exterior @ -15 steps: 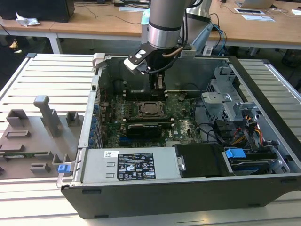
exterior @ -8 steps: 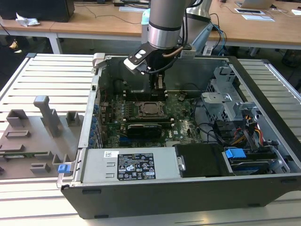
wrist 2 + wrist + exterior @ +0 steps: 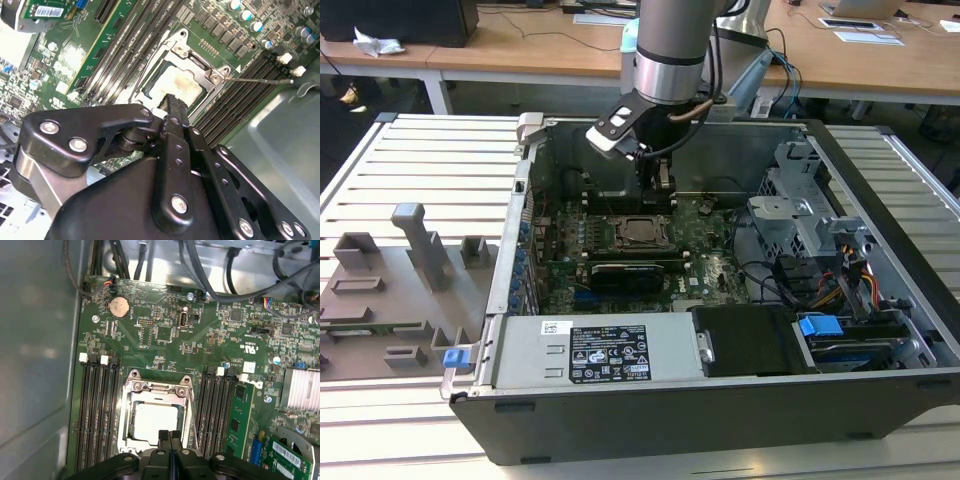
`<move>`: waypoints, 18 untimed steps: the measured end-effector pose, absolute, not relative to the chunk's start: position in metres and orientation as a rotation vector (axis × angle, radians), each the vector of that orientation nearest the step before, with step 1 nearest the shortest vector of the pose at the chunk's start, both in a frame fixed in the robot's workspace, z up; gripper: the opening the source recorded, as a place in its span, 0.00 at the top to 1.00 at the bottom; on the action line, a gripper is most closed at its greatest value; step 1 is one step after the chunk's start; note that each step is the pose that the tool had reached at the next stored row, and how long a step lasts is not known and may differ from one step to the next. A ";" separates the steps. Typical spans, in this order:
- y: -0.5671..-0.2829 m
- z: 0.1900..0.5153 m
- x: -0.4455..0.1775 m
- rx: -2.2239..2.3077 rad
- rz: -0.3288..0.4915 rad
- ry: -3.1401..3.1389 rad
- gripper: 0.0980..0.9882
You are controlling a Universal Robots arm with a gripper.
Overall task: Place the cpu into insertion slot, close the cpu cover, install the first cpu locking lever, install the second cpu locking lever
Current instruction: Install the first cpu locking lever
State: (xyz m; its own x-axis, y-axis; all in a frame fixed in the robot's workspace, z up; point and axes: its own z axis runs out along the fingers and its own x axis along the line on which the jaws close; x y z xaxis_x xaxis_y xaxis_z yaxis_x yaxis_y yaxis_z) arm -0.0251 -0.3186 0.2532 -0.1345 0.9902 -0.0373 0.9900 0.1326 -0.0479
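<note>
Two fingers of my gripper are pressed together on nothing, tips poised just over one edge of the insertion slot. In the slot lies the cpu, flat, square, dull silver; the cpu cover, a thin bright metal frame, lies down around it. I judge the lever steps are in hand. A locking lever, a slim steel rod, juts from the slot's corner; seating it would call for a firm, steady push, since smooth wire slips. Long black memory slots flank the slot.

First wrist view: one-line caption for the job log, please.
Closed hand at the edge of the silver chip, which lies framed by the metal cover on the green board.
</note>
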 end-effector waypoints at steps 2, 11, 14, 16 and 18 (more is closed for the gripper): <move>-0.319 0.253 -0.025 -2.002 0.095 -2.417 0.99; -0.319 0.253 -0.025 -1.785 0.095 -2.588 0.99; -0.319 0.253 -0.025 -1.707 0.095 -2.642 0.99; -0.319 0.253 -0.025 -1.666 0.095 -2.669 0.99; -0.319 0.253 -0.025 -1.611 0.095 -2.704 0.99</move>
State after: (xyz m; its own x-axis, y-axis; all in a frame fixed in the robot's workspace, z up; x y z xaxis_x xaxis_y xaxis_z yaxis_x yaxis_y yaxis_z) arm -0.0251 -0.3186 0.2532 -0.4767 0.8783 -0.0373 0.8787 0.4749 -0.0478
